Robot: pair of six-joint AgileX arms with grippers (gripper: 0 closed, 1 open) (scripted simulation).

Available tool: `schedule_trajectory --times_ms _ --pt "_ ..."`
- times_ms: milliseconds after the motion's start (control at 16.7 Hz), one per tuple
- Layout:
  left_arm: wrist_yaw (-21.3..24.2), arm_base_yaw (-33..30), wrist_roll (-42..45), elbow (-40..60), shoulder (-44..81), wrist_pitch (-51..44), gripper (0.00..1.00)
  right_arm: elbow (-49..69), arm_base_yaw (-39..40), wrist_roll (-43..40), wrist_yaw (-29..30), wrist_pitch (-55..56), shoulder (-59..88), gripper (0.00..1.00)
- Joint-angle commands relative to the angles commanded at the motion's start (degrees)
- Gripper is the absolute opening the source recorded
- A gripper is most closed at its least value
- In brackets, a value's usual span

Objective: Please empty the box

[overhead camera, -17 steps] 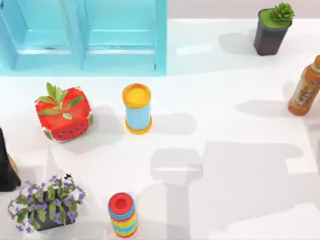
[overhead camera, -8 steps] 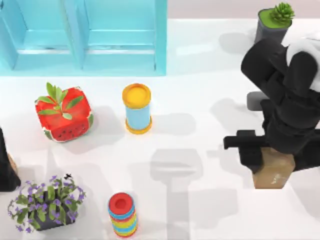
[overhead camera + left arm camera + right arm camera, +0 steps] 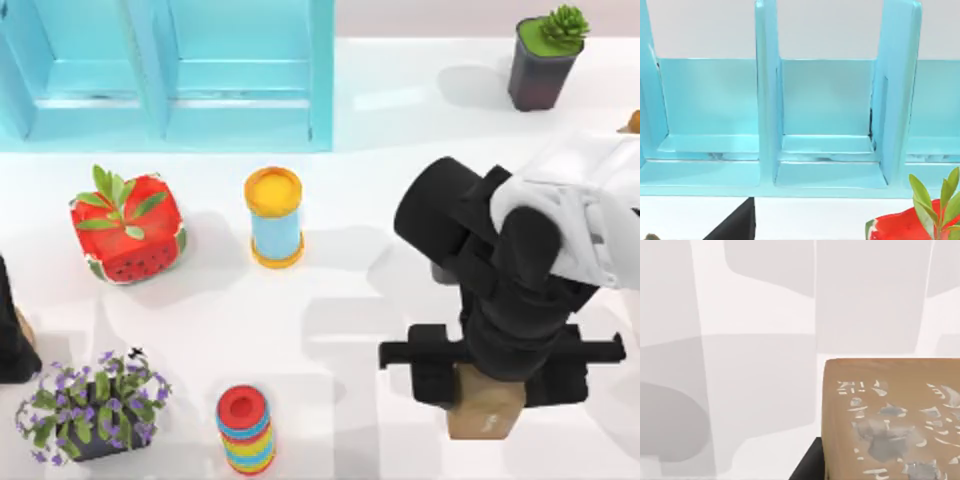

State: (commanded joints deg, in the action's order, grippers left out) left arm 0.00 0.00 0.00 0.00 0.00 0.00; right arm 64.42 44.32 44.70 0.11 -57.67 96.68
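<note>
Leftward, blue shelf (image 3: pixel 165 75), watermelon planter (image 3: pixel 127 228), yellow-lidded can (image 3: pixel 274 217); rightward, right gripper (image 3: pixel 487 385) clamped on tan cardboard box (image 3: pixel 485 410) above the table's (image 3: pixel 350 300) front right: likely light, stiff, best gripped across flat sides; left gripper's state indeterminable.

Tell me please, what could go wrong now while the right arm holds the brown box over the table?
1. The right gripper holds the brown box by its upper part, so it may slip out.
2. The striped ring tower stands to the left and could be knocked if the arm swings that way.
3. The arm covers the orange bottle, hiding it from the top view.
</note>
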Motion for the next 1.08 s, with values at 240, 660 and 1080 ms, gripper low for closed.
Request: schedule_trajectory --times_ms 240,660,1080 --pt "0.0 0.0 0.0 0.0 0.0 0.0 1.0 -0.58 -0.09 -0.06 -0.11 0.9 0.56 0.0" --pt "0.0 0.0 0.0 0.0 0.0 0.0 1.0 -6.31 0.12 0.19 0.01 10.43 4.12 0.0" --pt "0.0 0.0 0.0 0.0 0.0 0.0 1.0 -6.31 0.12 0.19 0.01 10.43 4.12 0.38"
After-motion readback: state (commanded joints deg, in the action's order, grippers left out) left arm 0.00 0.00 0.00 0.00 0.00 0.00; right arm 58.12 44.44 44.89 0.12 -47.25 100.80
